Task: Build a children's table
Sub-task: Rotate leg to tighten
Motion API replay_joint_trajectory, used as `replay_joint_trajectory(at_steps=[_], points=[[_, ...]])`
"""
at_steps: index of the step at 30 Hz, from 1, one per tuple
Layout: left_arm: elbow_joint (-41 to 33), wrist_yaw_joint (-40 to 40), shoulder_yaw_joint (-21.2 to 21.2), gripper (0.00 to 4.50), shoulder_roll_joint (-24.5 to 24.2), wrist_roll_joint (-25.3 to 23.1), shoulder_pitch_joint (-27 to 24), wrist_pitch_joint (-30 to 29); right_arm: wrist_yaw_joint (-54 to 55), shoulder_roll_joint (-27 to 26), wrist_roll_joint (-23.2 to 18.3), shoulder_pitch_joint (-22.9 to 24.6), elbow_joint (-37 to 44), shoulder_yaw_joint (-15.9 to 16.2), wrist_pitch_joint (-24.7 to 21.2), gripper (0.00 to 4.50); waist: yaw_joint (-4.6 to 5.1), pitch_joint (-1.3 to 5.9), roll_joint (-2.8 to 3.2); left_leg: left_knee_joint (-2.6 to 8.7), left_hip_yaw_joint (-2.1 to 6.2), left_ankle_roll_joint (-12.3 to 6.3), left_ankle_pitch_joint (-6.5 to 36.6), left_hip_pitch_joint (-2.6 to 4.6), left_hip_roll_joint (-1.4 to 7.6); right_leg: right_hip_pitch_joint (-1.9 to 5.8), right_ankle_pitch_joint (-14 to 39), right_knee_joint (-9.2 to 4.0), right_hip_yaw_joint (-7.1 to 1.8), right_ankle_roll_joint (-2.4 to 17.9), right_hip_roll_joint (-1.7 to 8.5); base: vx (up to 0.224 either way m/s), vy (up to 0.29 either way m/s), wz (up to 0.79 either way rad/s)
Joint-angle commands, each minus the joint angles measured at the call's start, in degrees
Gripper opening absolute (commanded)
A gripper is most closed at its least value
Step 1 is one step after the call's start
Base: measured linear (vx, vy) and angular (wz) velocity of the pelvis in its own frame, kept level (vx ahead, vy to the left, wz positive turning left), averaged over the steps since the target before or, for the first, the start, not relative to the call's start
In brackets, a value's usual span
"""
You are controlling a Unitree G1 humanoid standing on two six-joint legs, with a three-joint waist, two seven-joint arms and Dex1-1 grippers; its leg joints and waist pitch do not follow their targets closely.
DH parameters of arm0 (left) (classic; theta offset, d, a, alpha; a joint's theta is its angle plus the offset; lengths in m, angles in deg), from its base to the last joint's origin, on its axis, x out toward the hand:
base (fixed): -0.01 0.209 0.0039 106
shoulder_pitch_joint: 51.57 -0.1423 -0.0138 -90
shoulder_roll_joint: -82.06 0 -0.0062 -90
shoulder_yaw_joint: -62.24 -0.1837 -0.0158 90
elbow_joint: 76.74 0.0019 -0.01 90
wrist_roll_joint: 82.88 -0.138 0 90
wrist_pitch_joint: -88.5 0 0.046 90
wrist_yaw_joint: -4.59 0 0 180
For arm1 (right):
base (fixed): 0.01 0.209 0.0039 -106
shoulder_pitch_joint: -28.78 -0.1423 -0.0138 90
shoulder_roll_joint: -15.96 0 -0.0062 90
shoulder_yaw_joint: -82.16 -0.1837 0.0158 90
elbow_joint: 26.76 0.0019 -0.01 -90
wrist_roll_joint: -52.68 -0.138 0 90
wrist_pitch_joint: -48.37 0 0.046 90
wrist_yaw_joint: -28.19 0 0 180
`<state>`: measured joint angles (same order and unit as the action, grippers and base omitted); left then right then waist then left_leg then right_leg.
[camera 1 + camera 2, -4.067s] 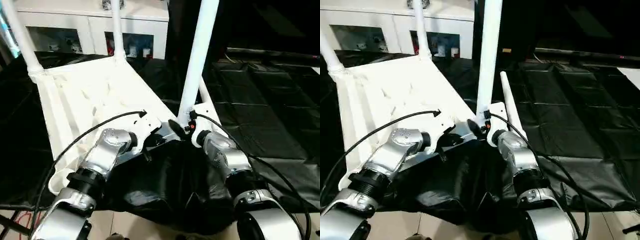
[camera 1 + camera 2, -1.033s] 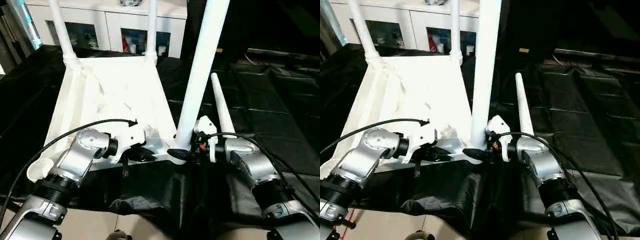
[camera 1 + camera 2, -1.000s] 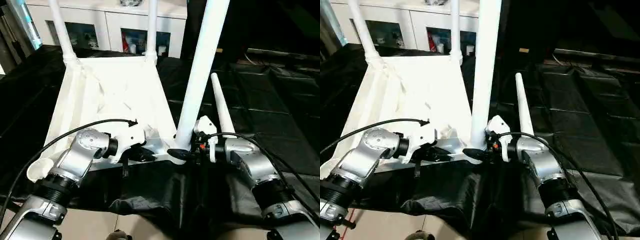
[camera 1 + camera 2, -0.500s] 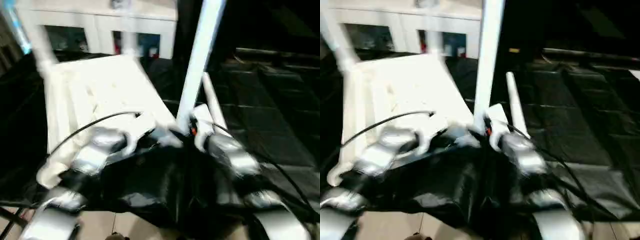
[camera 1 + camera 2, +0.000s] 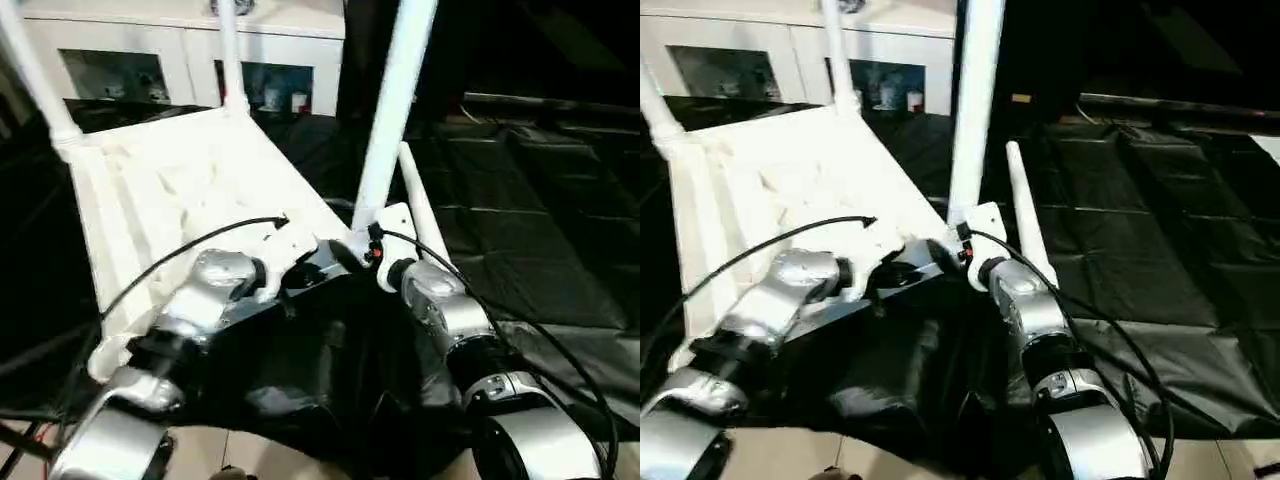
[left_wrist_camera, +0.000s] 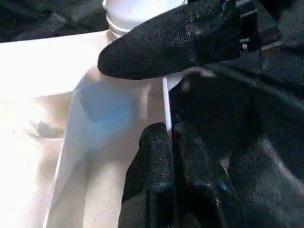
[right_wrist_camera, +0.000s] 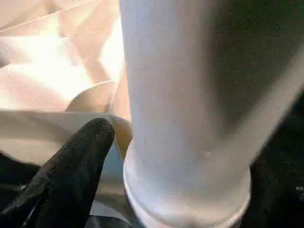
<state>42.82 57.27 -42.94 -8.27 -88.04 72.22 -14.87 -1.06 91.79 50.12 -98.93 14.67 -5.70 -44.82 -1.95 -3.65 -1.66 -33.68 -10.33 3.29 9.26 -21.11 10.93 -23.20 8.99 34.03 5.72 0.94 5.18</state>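
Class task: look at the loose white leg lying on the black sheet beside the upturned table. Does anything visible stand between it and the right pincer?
Nothing visible does. The loose leg lies bare on the black sheet, just beyond the right pincer, which sits at the base of the upright near leg of the table top.

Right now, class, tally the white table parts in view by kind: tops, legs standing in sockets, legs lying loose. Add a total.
Table top: 1
Legs standing in sockets: 3
Leg lying loose on the black sheet: 1
Total: 5
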Motion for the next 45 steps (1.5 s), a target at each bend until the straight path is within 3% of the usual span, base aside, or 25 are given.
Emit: replay_joint_trajectory(at_steps=[1, 3, 6, 7, 11, 12, 15, 16, 18, 25, 30, 32, 35, 39, 42, 43, 45], points=[[-3.73, 4.38, -2.77, 0.0, 0.99, 2.36, -0.1, 3.13, -6.43, -0.74, -0.22, 0.85, 1.59, 4.26, 0.67, 3.93, -0.38, 4.08, 0.31, 4.33, 0.96, -0.2, 20.57, 0.95, 2.51, 2.0, 21.41, -4.72, -3.38, 10.25, 3.94, 0.0, 0.0, 0.0], [-4.47, 5.81, -2.84, 0.0, 0.28, 2.76, -0.77, 3.46, -8.93, 0.12, -0.59, 1.41, 2.63, 4.45, 0.79, 3.93, -0.61, 4.28, 0.32, 4.34, 0.79, -0.95, 17.2, 0.67, 2.58, 2.5, 15.88, -3.96, -3.45, 11.7, 3.79, 0.0, 0.0, 0.0], [-6.17, 8.53, -2.79, 0.0, -1.41, 3.7, -2.27, 4.28, -14.73, 2.59, -1.52, 2.73, 5.22, 5.08, 0.56, 3.93, -0.82, 4.36, 0.2, 4.28, 0.7, -1.82, 15.16, 0.48, 2.51, 3.02, 13.65, -3.67, -3.38, 12.42, 3.77, 0.0, 0.0, 0.0], [-7.12, 9.97, -2.81, 0.0, -2.3, 4.21, -3.04, 4.44, -17.64, 3.93, -1.89, 3.45, 6.53, 5.61, 0.59, 3.93, -0.83, 4.3, 0.07, 4.24, 0.56, -2.36, 14.17, 0.54, 2.51, 2.87, 12.91, -3.63, -3.47, 12.85, 3.75, 0.0, 0.0, 0.0], [-8.63, 12.79, -2.94, 0.0, -4.06, 4.93, -4.2, 4.63, -23.48, 6.53, -2.25, 4.67, 8.7, 6.6, 0.68, 3.93, -1.33, 4.22, 0.19, 4.29, 0.54, -2.37, 14.1, 0.63, 2.64, 2.88, 13.54, -3.57, -3.46, 12.83, 3.7, 0.0, 0.0, 0.0], [-8.69, 12.92, -2.95, 0.0, -4.14, 4.95, -4.24, 4.63, -23.71, 6.64, -2.26, 4.71, 8.76, 6.64, 0.7, 3.93, -1.38, 4.16, -0.09, 4.36, 0.56, -2.25, 14.62, 0.68, 2.66, 2.89, 14.38, -3.67, -3.41, 12.64, 3.66, 0.0, 0.0, 0.0], [-10.12, 15.91, -3.41, 0.0, -5.98, 5.56, -5.13, 4.66, -28.59, 9.13, -2.41, 5.21, 9.87, 7.31, 1.19, 3.93, -1.69, 3.95, 0.0, 4.44, 0.6, -1.46, 16.74, 0.87, 2.73, 2.62, 18.95, -4.09, -3.48, 11.53, 3.8, 0.0, 0.0, 0.0], [-10.12, 15.92, -3.41, 0.0, -5.98, 5.56, -5.13, 4.66, -28.6, 9.13, -2.41, 5.21, 9.87, 7.31, 1.19, 3.61, -1.73, 3.91, 0.0, 4.48, 0.65, -1.13, 17.2, 0.92, 2.72, 2.56, 19.83, -4.17, -3.46, 11.19, 3.8, 0.0, 0.0, 0.0], [-10.95, 17.3, -3.81, 0.0, -6.77, 5.78, -5.57, 4.25, -29.73, 9.89, -2.39, 5.25, 10.18, 7.32, 1.34, 3.61, -1.75, 3.92, 0.02, 4.49, 0.71, -0.9, 17.47, 0.98, 2.76, 2.53, 20.26, -4.21, -3.49, 11.05, 3.86, 0.0, 0.0, 0.0], [-12.91, 20.45, -4.71, 0.0, -8.5, 6.43, -6.72, 2.39, -31.83, 11.29, -2.63, 5.92, 11.72, 7.92, 0.77, 2.9, -1.98, 4.07, -0.22, 4.44, 0.66, -1.2, 15.56, 0.81, 2.74, 2.7, 17.87, -3.78, -3.51, 11.39, 3.8, 0.0, 0.0, 0.0], [-12.81, 19.26, -4.31, 0.0, -8.27, 6.26, -6.73, 2.71, -32.42, 11.37, -2.68, 6.32, 12.17, 8.17, 0.36, 2.74, -1.96, 4.05, -0.25, 4.38, 0.6, -1.19, 15.55, 0.83, 2.67, 2.64, 18.29, -3.86, -3.51, 11.35, 3.75, 0.0, 0.0, 0.0], [-10.59, 14.47, -2.89, 0.0, -6.06, 5.37, -5.5, 3.35, -29.45, 10.15, -2.17, 6.3, 11.16, 7.61, -0.19, 2.72, -1.95, 3.99, -0.57, 4.34, 0.53, -1.2, 15.38, 0.85, 2.67, 2.56, 18.65, -3.98, -3.54, 11.17, 3.76, 0.0, 0.0, 0.0], [-7.83, 8.71, -1.86, 0.0, -3.62, 3.81, -3.4, 3.42, -20.13, 7.44, -0.51, 5.52, 8.34, 6.17, -1.57, 2.71, -2.05, 3.82, -0.46, 4.37, 0.64, -0.55, 16.07, 0.91, 2.6, 2.43, 21.09, -4.19, -3.52, 10.35, 3.83, 0.0, 0.0, 0.0], [-4.4, 1.11, -1.28, 0.0, -0.09, 1.96, -0.2, 0.48, -6.04, 2.67, -0.14, 3.24, 3.03, 2.97, -3.08, 2.7, -1.15, 3.68, -0.56, 4.46, 1.04, 1.3, 19.54, 1.18, 2.42, 2.13, 27.75, -4.97, -3.24, 8.17, 4.04, 0.0, 0.0, 0.0], [-3.18, -1.63, -1.08, 0.0, 1.77, 1.53, 0.95, -0.69, -0.01, 0.28, -1.03, 1.71, 0.56, 0.95, -4.09, 2.7, -0.75, 3.77, -0.33, 4.43, 1.13, 1.51, 20.13, 1.11, 2.37, 1.99, 27.52, -5.07, -3.26, 8.01, 4.02, 0.0, 0.0, 0.0], [-1.86, -4.49, -0.95, 0.0, 3.78, 1.01, 2.1, -1.26, 6.53, -2.14, -1.52, -0.11, -2.35, -0.65, -4.43, 2.7, -0.67, 3.87, -0.4, 4.35, 1.08, 1.42, 20.26, 1.11, 2.3, 2.03, 27.34, -5.12, -3.19, 7.89, 3.96, 0.0, 0.0, 0.0], [-1.12, -5.69, -0.85, 0.0, 4.69, 0.66, 2.64, -1.23, 8.95, -2.95, -1.1, -0.94, -3.64, -0.75, -4.17, 2.7, -0.56, 3.83, -0.15, 4.39, 1.2, 1.7, 20.86, 1.2, 2.32, 1.97, 27.11, -5.1, -3.1, 7.9, 3.93, 0.0, 0.0, 0.0]])
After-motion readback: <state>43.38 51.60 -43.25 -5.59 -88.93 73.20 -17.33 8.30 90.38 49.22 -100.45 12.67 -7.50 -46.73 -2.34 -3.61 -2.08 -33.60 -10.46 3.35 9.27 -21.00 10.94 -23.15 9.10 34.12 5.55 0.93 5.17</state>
